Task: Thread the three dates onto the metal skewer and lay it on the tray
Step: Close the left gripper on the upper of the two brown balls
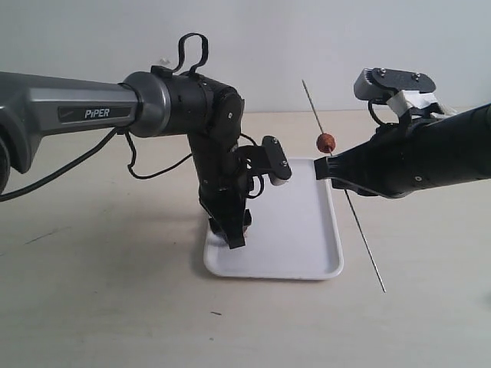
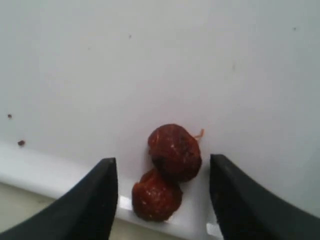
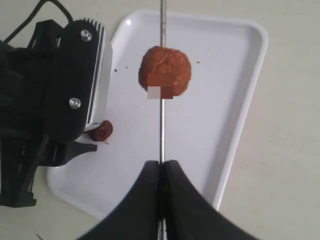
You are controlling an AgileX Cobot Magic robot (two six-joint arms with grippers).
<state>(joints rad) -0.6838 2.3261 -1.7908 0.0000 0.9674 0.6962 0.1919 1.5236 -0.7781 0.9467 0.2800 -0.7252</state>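
Left wrist view: left gripper gapes empty, two touching dates between its jaws on the tray; closing could pinch both. Right gripper clamps the skewer, a threaded date beyond its tips.

The exterior view looks from a little above the tabletop toward a pale wall, far enough back to hold the whole tray. The left wrist view sits very near the tray floor, peering between the tips of the left gripper at two dates by the rim. The right wrist view looks steeply down from higher, along the right gripper and the skewer. All three share the tray; the exterior and right wrist views also share the left arm
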